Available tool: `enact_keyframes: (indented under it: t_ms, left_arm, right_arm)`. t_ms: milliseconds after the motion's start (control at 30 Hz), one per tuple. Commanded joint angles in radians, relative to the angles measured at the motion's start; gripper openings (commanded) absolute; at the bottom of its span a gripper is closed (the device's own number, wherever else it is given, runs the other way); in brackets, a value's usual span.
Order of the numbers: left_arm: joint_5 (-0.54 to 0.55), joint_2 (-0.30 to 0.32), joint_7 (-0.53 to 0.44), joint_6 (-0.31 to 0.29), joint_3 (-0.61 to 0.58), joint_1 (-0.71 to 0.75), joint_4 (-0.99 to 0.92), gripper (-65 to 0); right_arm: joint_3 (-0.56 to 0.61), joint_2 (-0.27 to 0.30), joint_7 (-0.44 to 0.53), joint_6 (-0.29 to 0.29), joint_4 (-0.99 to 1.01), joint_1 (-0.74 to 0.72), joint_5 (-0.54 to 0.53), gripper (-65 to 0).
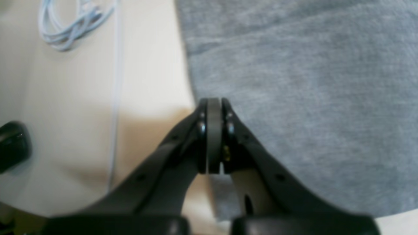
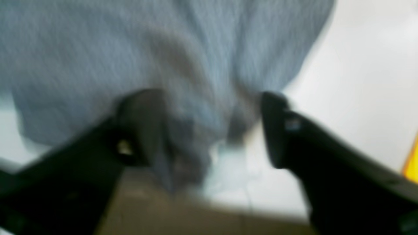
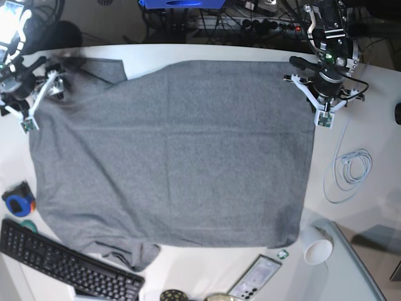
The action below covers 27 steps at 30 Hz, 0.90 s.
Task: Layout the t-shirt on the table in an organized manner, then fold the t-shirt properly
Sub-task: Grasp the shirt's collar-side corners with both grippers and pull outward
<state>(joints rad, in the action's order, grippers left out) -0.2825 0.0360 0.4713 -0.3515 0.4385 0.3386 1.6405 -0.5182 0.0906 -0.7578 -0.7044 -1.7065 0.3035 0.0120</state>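
The heather-grey t-shirt lies spread almost flat over the white table, with one sleeve bunched at the near left and another at the far left corner. At the shirt's far right corner, my left gripper is shut. In the left wrist view its pads press together over the shirt's edge, and no cloth shows between them. My right gripper is at the far left corner. In the blurred right wrist view this gripper stands wide open, with a fold of the shirt hanging between its fingers.
A coiled pale cable lies right of the shirt and shows too in the left wrist view. Along the near edge are a black keyboard, a phone and a white cup. A blue tape roll sits at left.
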Motion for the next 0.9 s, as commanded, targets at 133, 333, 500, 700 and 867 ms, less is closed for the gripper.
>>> enact_keyframes:
  t_ms: [133,333,500,700,867]
  left_arm:
    - [-0.001,0.015,-0.012,-0.03,0.113,0.014,0.022,-65.0]
    - [0.033,0.0,-0.012,-0.197,0.233,0.04,-0.001,-65.0]
    - [0.19,-0.002,-0.012,-0.205,0.283,0.076,-0.016,-65.0]
    - [0.296,-0.003,-0.012,-0.205,0.283,0.113,-0.023,-65.0]
    - [0.429,-0.002,-0.012,-0.205,0.285,0.156,-0.024,-49.0]
  right_arm:
    - [-0.139,-0.036,0.016,0.006,-0.017,0.046,-0.085,-12.3]
    - [-0.153,-0.035,0.022,0.006,0.092,0.052,-0.122,-12.3]
    - [-0.161,-0.036,0.024,0.006,0.17,0.035,-0.12,-12.5]
    - [-0.152,-0.036,0.021,0.006,0.185,0.03,-0.12,-30.8]
    - [-0.152,-0.036,0.021,0.006,0.187,0.032,-0.12,-29.3]
